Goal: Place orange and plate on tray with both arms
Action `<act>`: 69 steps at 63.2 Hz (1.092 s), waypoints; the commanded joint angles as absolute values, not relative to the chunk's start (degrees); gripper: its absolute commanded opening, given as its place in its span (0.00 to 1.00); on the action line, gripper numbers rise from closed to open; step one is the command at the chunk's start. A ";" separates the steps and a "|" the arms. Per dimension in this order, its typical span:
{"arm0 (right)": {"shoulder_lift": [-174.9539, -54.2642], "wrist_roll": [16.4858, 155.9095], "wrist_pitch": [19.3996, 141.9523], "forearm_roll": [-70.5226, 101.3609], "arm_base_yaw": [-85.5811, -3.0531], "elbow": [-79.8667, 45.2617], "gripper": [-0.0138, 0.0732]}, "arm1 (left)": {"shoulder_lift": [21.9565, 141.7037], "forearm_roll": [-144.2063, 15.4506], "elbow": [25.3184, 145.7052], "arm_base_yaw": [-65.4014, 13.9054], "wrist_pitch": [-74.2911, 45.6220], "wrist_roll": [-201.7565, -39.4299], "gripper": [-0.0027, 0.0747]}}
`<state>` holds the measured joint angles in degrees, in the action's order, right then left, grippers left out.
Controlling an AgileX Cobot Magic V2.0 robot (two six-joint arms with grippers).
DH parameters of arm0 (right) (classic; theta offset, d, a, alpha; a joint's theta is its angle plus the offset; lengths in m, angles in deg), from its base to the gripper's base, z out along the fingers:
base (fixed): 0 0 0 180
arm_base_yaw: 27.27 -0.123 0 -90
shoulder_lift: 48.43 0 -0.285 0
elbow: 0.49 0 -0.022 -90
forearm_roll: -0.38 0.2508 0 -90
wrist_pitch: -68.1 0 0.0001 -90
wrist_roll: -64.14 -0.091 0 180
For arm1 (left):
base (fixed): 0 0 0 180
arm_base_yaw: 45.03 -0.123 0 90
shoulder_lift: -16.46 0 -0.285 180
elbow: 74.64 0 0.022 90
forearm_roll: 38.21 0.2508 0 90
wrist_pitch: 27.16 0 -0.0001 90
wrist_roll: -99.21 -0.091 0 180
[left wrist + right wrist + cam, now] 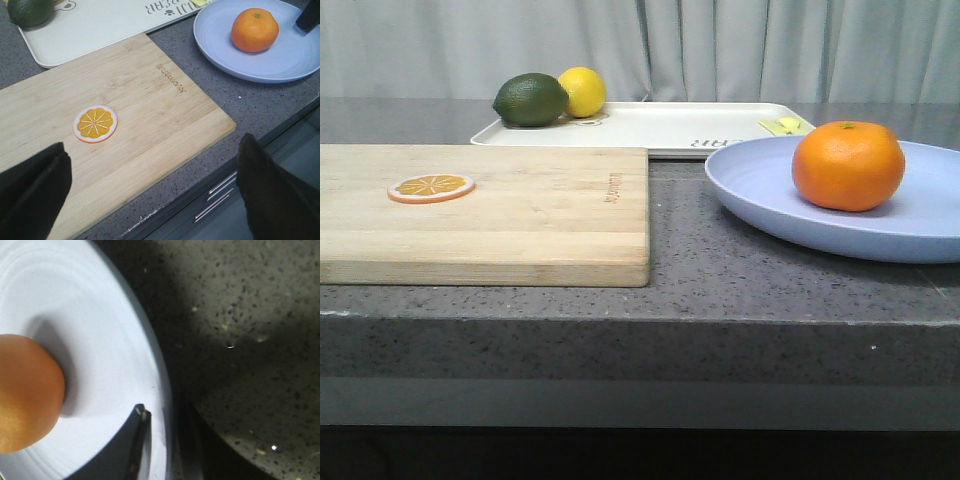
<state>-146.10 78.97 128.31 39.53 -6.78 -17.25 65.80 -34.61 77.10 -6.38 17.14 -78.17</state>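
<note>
The orange (848,165) sits on the pale lavender plate (760,190) at the right of the counter; both also show in the left wrist view, the orange (254,30) on the plate (215,35). The cream tray (660,125) lies behind, at the back. My right gripper (161,416) holds the plate's right rim (125,340), one finger on top of the plate and one beneath, close beside the orange (25,395). Its dark tip shows in the left wrist view (306,17). My left gripper (154,145) is open and empty above the cutting board's near edge.
A wooden cutting board (520,215) with a thin orange slice (431,187) lies left of the plate. A green avocado (530,99) and a yellow lemon (583,91) sit on the tray's far left end. The counter's front edge (640,315) is near.
</note>
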 commanded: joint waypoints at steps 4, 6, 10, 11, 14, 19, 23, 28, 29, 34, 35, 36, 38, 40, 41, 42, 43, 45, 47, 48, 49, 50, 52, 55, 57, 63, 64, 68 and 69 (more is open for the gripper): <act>-144.26 79.81 128.07 42.09 -6.29 -15.58 0.20 | 65.58 -34.47 78.58 -6.63 12.93 -77.59 0.88; -144.26 79.81 128.07 42.09 -6.29 -15.58 0.15 | 65.58 -34.47 78.58 -6.63 12.93 -77.59 0.88; -144.26 79.70 128.07 42.09 -6.29 -15.58 0.09 | 65.58 -34.47 78.58 -6.63 12.93 -77.59 0.88; -144.26 79.70 128.07 42.09 -6.29 -15.58 0.08 | 65.58 -34.47 78.58 -6.63 12.93 -77.59 0.88; -144.26 79.70 128.01 42.09 -6.29 -15.58 0.06 | 65.58 -34.47 78.58 -6.63 12.93 -77.59 0.88; -144.26 79.70 127.66 42.09 -6.29 -15.58 0.04 | 65.58 -34.47 78.58 -6.63 12.93 -77.59 0.88; -144.26 79.70 127.66 42.09 -6.29 -15.58 0.03 | 65.58 -34.47 78.58 -6.63 12.93 -77.59 0.88; -144.26 79.70 127.74 42.09 -6.29 -15.58 0.03 | 65.58 -34.47 78.58 -6.63 12.93 -77.59 0.88; -144.26 79.70 127.84 42.09 -6.29 -15.58 0.03 | 65.58 -34.47 78.58 -6.63 12.93 -77.59 0.88; -144.26 79.70 128.95 42.09 -6.29 -15.58 0.03 | 65.58 -34.47 78.58 -6.63 12.93 -77.59 0.88; -144.26 79.70 129.06 42.09 -6.29 -15.58 0.03 | 65.58 -34.47 78.58 -6.63 12.93 -77.59 0.88; -144.26 79.70 129.17 42.09 -6.29 -15.58 0.03 | 65.58 -34.47 78.58 -6.63 12.93 -77.59 0.88; -144.26 79.70 129.19 42.09 -6.29 -15.58 0.03 | 65.58 -34.47 78.58 -6.63 12.93 -77.59 0.88; -144.26 79.70 129.12 42.09 -6.36 -15.58 0.03 | 65.58 -34.47 78.58 -6.63 12.93 -77.59 0.88; -144.26 79.70 128.95 42.09 -6.36 -15.58 0.03 | 65.58 -34.47 78.58 -6.63 12.93 -77.59 0.88; -144.26 79.64 128.90 42.16 -6.36 -15.58 0.03 | 65.58 -34.47 78.58 -6.63 12.93 -77.59 0.88; -144.26 79.57 128.89 42.34 -6.36 -15.58 0.03 | 65.58 -34.47 78.58 -6.63 12.93 -77.59 0.88; -144.26 79.52 128.97 42.97 -6.36 -15.58 0.03 | 65.58 -34.47 78.58 -6.63 12.93 -77.59 0.88; -144.19 79.51 129.48 44.04 -6.36 -15.58 0.03 | 65.58 -34.47 78.58 -6.63 12.93 -77.59 0.88; -144.14 79.51 129.88 45.22 -6.36 -15.58 0.03 | 65.58 -34.47 78.58 -6.63 12.93 -77.59 0.88; -144.15 79.51 130.19 45.83 -6.41 -15.58 0.03 | 65.58 -34.47 78.58 -6.63 12.93 -77.59 0.88; -144.06 79.51 130.57 46.40 -6.47 -15.51 0.03 | 65.58 -34.47 78.58 -6.63 12.93 -77.59 0.88; -143.95 79.51 130.92 47.44 -6.64 -15.45 0.03 | 65.58 -34.47 78.58 -6.63 12.93 -77.59 0.88; -143.95 79.51 131.34 48.55 -7.09 -14.93 0.03 | 65.58 -34.47 78.58 -6.63 12.93 -77.59 0.88; -143.95 79.51 131.52 48.73 -7.75 -14.44 0.03 | 65.58 -34.47 78.58 -6.63 12.93 -77.59 0.88; -143.95 78.47 130.86 48.73 -10.20 -12.15 0.03 | 65.58 -34.47 78.58 -6.63 12.93 -77.59 0.88; -143.95 77.96 130.64 48.73 -10.64 -11.72 0.03 | 65.58 -34.47 78.58 -6.63 12.93 -77.59 0.88; -143.95 75.62 128.80 48.73 -12.69 -9.81 0.03 | 65.58 -34.47 78.58 -6.63 12.93 -77.59 0.88; -143.95 75.11 128.24 48.73 -13.16 -9.34 0.03 | 65.58 -34.47 78.58 -6.63 12.93 -77.59 0.88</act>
